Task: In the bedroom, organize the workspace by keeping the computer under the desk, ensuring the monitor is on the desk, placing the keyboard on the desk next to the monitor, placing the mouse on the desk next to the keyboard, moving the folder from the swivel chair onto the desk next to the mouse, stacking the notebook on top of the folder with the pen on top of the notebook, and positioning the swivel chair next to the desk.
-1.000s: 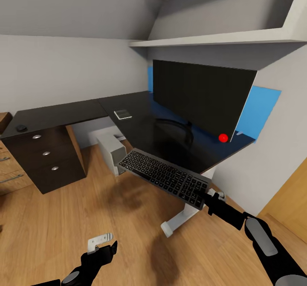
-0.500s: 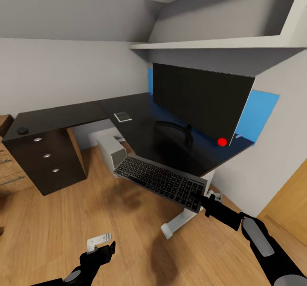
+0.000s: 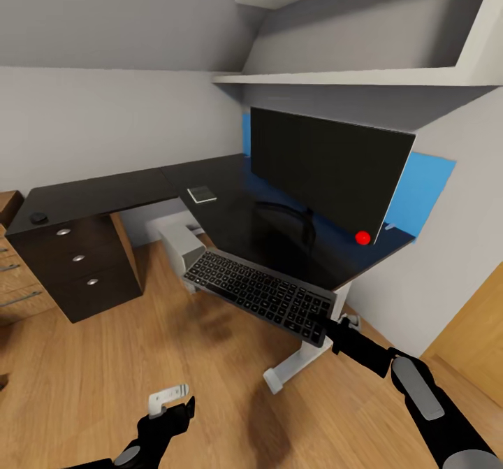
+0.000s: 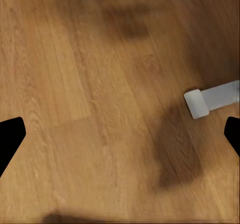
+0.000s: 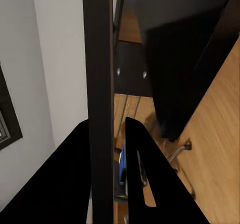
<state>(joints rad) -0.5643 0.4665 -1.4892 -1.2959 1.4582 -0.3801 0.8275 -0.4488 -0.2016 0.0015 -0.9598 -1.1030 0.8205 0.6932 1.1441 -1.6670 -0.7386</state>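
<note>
Right now I have the keyboard [image 3: 262, 294] pinched at one short end in my right gripper [image 3: 334, 330], the two fingers closed on its edge — in the right wrist view the keyboard [image 5: 98, 83] runs as a dark bar between the black fingers [image 5: 135, 159]. It hangs in the air, tilted, with its far long edge just at the front lip of the desk [image 3: 230, 210]; I cannot tell whether it touches the top. On the desk, behind the keyboard, the monitor [image 3: 325, 168] stands upright on its round black foot, a red dot near its lower corner, with the blue back panel [image 3: 423, 189] behind it. Further along the glossy black top lies the small dark grey notebook [image 3: 201, 193], flat, well apart from the monitor. Away on the other wing of the desk, above the drawers [image 3: 77, 266] with silver knobs, sits the mouse [image 3: 38, 217] near the end of the top. Under the desk, next to the drawers, the grey computer [image 3: 183, 245] stands on the wood floor [image 3: 105, 364]. In the right wrist view, a bit of blue [image 5: 121, 164] shows past the fingers beside a chair leg on a castor [image 5: 180, 149] — too small for me to name.

My left gripper [image 3: 168, 402] hangs low over the floor, jaws spread wide and holding nothing; its wrist view shows bare boards and the white foot of the desk leg [image 4: 210, 98].
</note>
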